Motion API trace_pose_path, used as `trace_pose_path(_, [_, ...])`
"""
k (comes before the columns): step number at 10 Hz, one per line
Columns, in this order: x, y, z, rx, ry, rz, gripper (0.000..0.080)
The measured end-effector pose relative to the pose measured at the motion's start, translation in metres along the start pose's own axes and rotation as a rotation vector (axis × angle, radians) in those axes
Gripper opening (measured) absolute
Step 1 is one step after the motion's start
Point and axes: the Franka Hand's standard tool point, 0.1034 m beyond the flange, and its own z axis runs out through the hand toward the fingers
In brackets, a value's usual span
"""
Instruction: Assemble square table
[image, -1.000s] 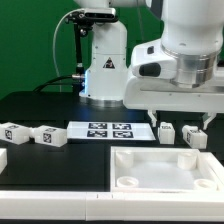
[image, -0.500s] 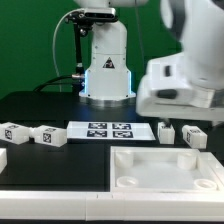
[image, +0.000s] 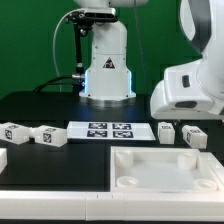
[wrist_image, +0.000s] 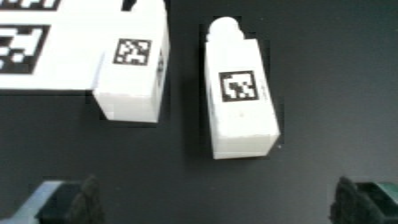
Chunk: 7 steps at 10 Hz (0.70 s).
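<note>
Wrist view: chunky white tagged leg (wrist_image: 240, 95) just beside second leg (wrist_image: 128, 65); hand (wrist_image: 217, 205) spread, empty

The black table (image: 40, 105) bears the marker board (image: 108, 130), four tagged legs (image: 46, 135) (two each side) and the top (image: 160, 151).

Exterior view: a flat green backdrop (image: 30, 40) fills the bkgd behind a matte black desk (image: 40, 105), which spans the frame side to side. A thin pale cable (image: 57, 45) curves up in front of the backdrop at the exterior view's left. Light is soft & even, w/ a faint sheen on the desk top toward its far edge. A pale ledge (image: 50, 208) runs along the near side. Wrist view: the same black desk surface, dull & grainy, w/ soft shadows.
</note>
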Motion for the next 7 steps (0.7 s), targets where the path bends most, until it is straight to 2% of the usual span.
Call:
trace_pose_path(1, [0.002, -0.019, 0.007, -0.009, 0.047, -0.037, 0.0649])
trace_pose_path(2, [-0.005, -0.037, 0.015, -0.031, 0.054, -0.076, 0.0649])
trace_pose_path(5, [-0.001, -0.029, 0.013, -0.021, 0.054, -0.065, 0.0649])
trace_pose_path(6, [-0.002, -0.029, 0.017, -0.023, 0.048, -0.054, 0.0649])
trace_pose_path(7, [-0.008, -0.028, 0.032, -0.034, 0.01, 0.011, 0.0649])
